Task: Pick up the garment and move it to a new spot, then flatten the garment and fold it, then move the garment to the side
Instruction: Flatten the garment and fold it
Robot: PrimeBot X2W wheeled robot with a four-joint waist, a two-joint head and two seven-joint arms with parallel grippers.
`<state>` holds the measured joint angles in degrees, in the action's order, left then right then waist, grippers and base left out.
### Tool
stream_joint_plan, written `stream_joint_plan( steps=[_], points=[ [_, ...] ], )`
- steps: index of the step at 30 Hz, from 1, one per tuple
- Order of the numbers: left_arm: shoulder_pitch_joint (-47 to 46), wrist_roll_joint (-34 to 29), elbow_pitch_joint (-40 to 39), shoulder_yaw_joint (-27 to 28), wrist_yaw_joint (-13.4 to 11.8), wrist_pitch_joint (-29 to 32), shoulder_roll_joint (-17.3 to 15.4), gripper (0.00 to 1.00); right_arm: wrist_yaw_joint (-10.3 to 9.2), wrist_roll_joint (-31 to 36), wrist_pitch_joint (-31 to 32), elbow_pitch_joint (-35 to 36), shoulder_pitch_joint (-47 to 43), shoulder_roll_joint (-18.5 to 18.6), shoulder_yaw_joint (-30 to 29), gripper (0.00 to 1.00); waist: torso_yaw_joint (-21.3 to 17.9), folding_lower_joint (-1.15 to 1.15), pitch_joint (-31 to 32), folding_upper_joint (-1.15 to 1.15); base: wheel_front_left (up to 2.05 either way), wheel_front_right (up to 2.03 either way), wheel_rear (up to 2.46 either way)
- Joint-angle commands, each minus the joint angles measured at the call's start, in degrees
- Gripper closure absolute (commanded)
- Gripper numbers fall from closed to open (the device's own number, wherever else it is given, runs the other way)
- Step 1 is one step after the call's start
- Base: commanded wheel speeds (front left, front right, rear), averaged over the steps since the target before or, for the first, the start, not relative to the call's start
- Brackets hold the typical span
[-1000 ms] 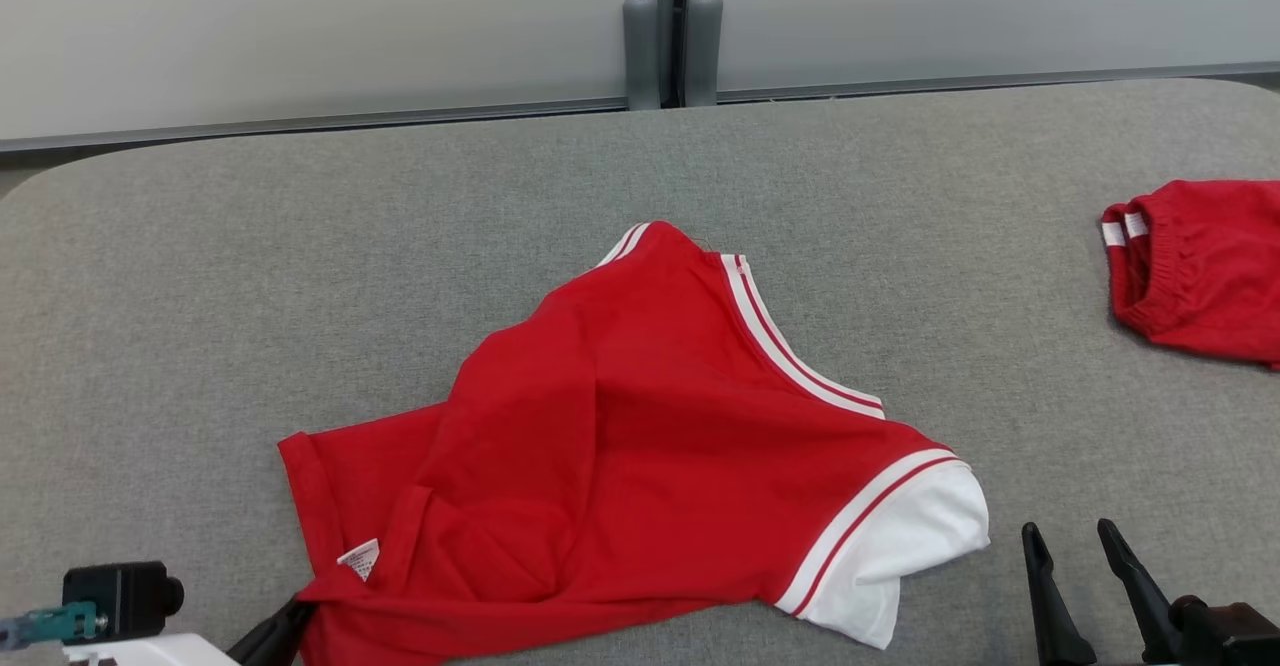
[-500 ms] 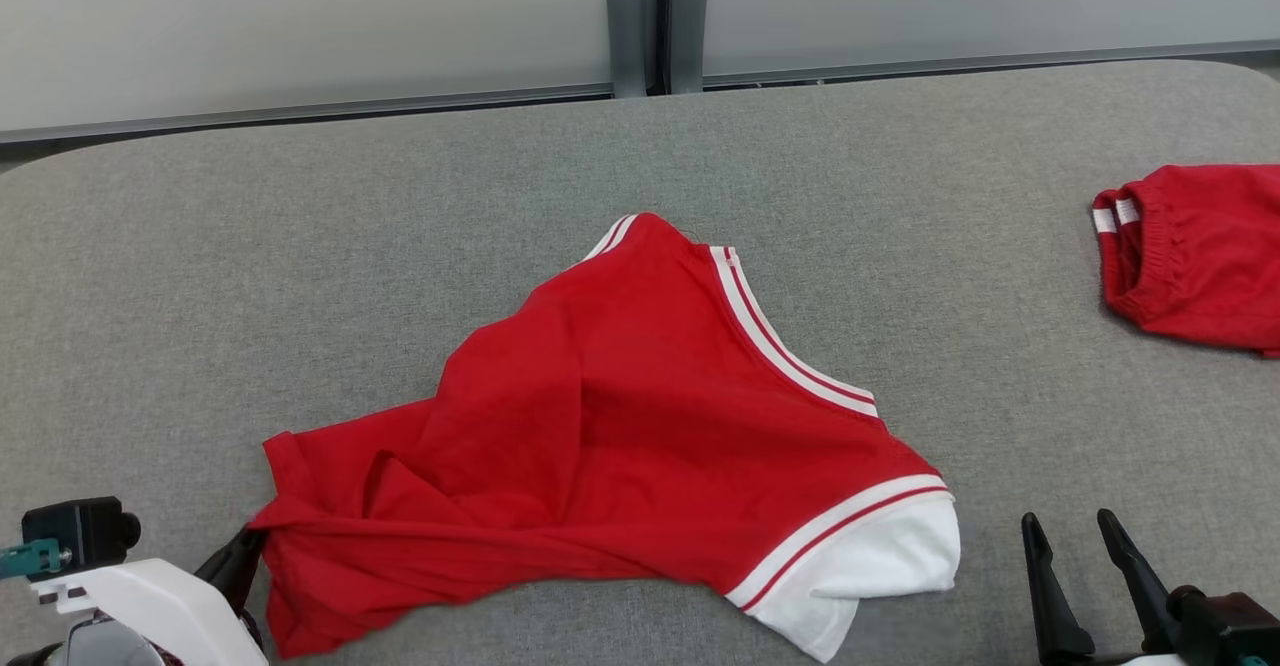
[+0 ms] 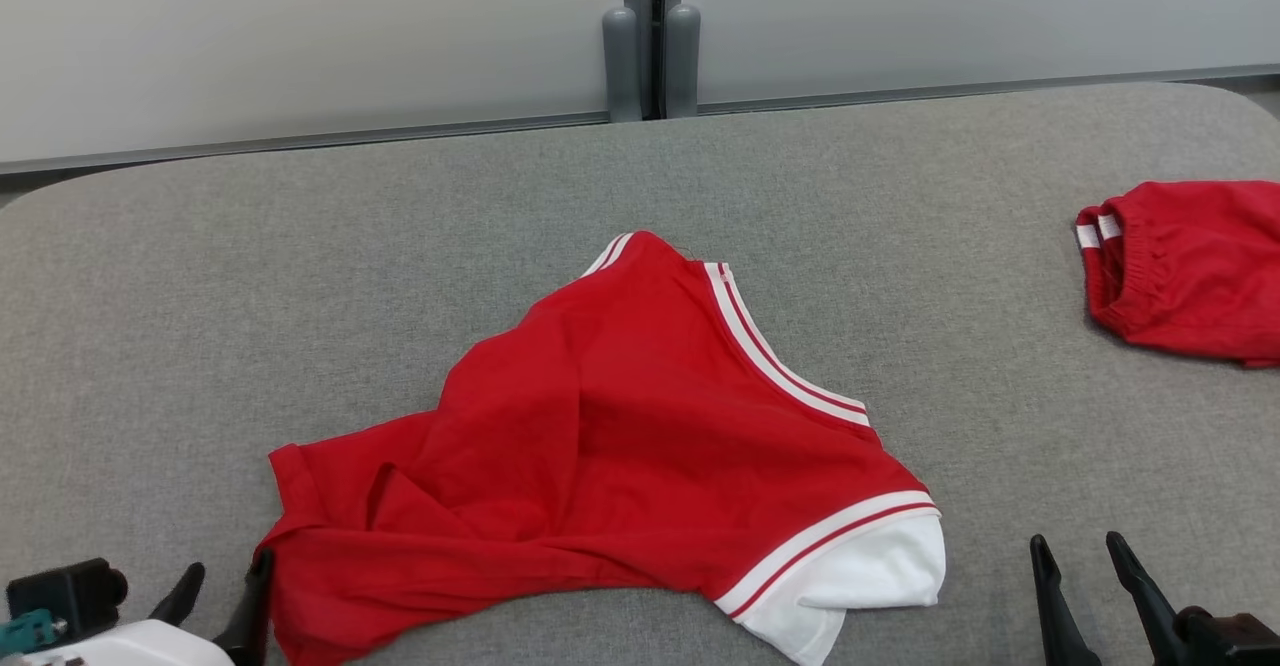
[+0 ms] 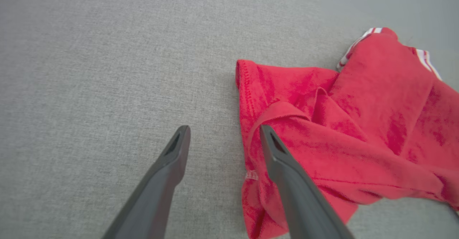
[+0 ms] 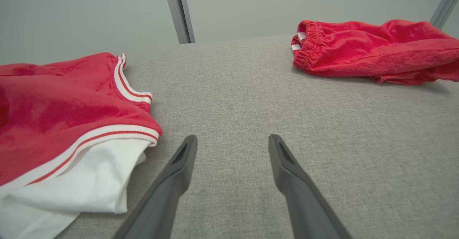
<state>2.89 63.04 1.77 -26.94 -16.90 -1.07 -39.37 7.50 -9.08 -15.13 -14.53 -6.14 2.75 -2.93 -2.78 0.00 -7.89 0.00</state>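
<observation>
The red shirt (image 3: 640, 446) lies crumpled in the middle of the grey worktop (image 3: 300, 246), one half folded over itself, so it is not yet flat. At its 8 o'clock corner the left gripper (image 3: 230, 564) has its fingers spread, one against the hem (image 4: 247, 99) and one over bare worktop, having just let go of that corner. The right gripper (image 3: 1078, 541) sits at 4 o'clock, fingers apart and empty, near the white sleeve (image 3: 870, 571). Red shorts (image 3: 1190, 266) lie well apart at 2 o'clock.
</observation>
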Motion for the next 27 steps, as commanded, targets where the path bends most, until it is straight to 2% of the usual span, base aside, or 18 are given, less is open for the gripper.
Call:
stream_joint_plan(
  steps=[1,7,11,13,14,18,22,25,26,27],
  points=[
    [0.2,-0.5,-0.9,0.1,-0.4,-0.4,-0.1,0.00,-0.02,0.2,0.0,0.1,-0.5,0.3,-0.2,0.00,0.3,0.00,0.4,0.00,0.00,0.00,0.00],
    [-0.9,-5.9,-12.8,-5.5,-2.3,0.9,0.9,0.00,-0.02,0.7,0.0,0.7,-0.7,0.6,0.2,0.00,0.5,0.00,1.8,0.00,0.00,0.00,0.00],
    [-6.1,-9.5,-17.0,-13.3,-0.3,6.4,4.5,0.00,-0.02,0.6,0.0,1.3,0.2,0.7,0.8,0.00,-0.1,0.00,1.7,0.00,0.00,0.00,0.00],
    [-9.8,-11.7,-15.1,-16.7,1.0,9.2,6.2,0.00,-0.02,0.7,0.0,1.3,0.7,0.7,1.1,0.00,-0.8,0.00,1.4,0.00,0.00,0.00,0.00],
    [-11.2,-12.0,-13.5,-18.3,2.0,10.3,8.1,0.00,-0.02,0.6,0.0,1.3,0.9,0.7,1.1,0.00,-1.1,0.00,1.3,0.00,0.00,0.00,0.00],
    [-17.4,-14.0,-4.9,-23.0,5.2,13.9,12.8,0.00,-0.02,0.3,0.0,1.2,1.4,0.6,2.0,0.00,-3.1,0.00,0.5,0.00,0.00,0.00,0.00],
    [-21.7,-16.5,2.5,-26.1,7.6,15.9,15.3,0.00,-0.02,0.0,0.0,1.0,1.6,0.5,1.8,0.00,-5.2,0.00,0.0,0.00,0.00,0.00,0.00],
    [-23.8,-17.5,6.5,-27.5,9.0,17.0,15.9,0.00,-0.02,-0.1,0.0,1.0,1.4,0.4,1.7,0.00,-6.5,0.00,-0.3,0.00,0.00,0.00,0.00],
    [-24.0,-16.8,7.5,-28.0,9.8,17.8,16.3,0.18,-0.02,-0.2,0.0,1.0,1.3,0.4,1.6,0.00,-6.7,0.00,-0.4,0.00,0.00,0.00,0.00],
    [-24.2,-16.1,8.3,-28.4,10.6,18.6,16.7,0.98,-0.02,-0.3,0.0,1.1,1.3,0.4,1.5,0.00,-7.0,0.00,-0.5,0.00,0.00,0.00,0.00]
  ],
)
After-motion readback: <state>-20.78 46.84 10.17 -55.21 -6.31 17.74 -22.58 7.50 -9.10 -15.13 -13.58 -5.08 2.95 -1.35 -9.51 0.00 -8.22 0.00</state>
